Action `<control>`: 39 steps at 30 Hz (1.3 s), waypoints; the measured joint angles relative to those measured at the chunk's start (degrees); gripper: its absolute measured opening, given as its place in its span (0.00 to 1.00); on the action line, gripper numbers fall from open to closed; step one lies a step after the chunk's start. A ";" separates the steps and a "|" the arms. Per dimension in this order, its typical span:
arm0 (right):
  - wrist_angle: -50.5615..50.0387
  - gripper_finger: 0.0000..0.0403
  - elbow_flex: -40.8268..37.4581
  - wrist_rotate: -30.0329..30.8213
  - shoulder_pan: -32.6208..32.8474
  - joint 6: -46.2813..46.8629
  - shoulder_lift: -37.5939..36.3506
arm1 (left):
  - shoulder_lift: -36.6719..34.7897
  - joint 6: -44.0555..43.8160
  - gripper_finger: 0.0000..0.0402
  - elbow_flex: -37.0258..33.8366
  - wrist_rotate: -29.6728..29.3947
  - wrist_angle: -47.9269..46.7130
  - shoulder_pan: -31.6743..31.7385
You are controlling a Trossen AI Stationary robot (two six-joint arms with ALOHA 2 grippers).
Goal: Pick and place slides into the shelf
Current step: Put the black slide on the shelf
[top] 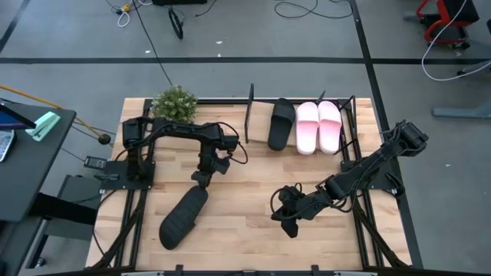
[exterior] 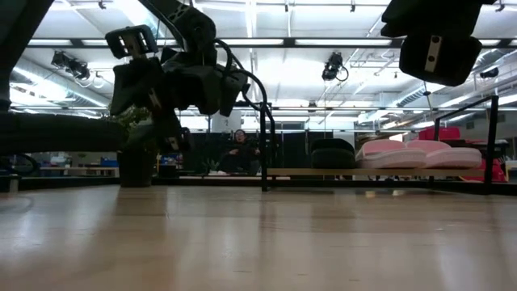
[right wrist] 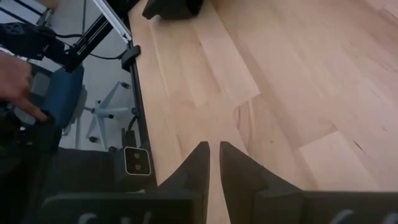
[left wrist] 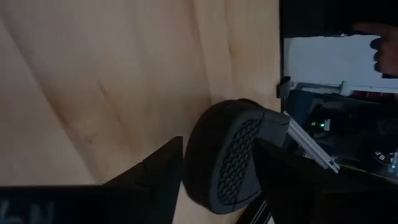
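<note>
left gripper (top: 201, 180) takes hold of the last black slide (top: 182, 218); three slides already sit on the shelf (top: 251, 115).

its fingers straddle one rounded end of the matte slide, whose sole shows a fine moulded grid, and seem to be gripping it, likely so it lifts lengthways toward the tilted wooden board beyond the hand. there a black slide (top: 281, 123) and the smooth pale pink pair (top: 318, 126) lie side by side. the right gripper (top: 285, 215) waits over bare planks, fingers nearly pinched together, empty.

Robotics lab: floor cables (top: 299, 9), ceiling strip lights (exterior: 266, 40).
</note>
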 joint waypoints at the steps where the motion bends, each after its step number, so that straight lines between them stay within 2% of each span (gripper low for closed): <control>1: 0.02 0.11 0.00 0.00 0.01 0.00 0.00 | 0.00 0.02 0.52 0.00 0.47 0.04 -0.02; 7: 0.71 0.11 0.00 -0.07 0.01 0.00 0.00 | 0.00 -1.28 0.64 0.00 1.30 0.60 -0.11; 12: 1.11 0.11 0.00 -0.09 0.01 -0.02 0.00 | 0.00 -1.81 0.69 0.00 1.57 1.34 -0.55; 21: 1.09 0.11 0.00 -0.07 0.01 -0.02 0.00 | -0.02 0.14 0.67 0.00 1.61 1.31 -3.96; 24: 1.09 0.11 0.00 -0.07 0.01 -0.07 0.00 | -0.07 1.51 0.66 0.00 -0.21 1.26 -4.56; 39: 1.04 0.11 0.00 -0.07 0.01 -0.44 0.00 | 1.73 1.91 0.65 0.02 -3.87 3.49 -4.20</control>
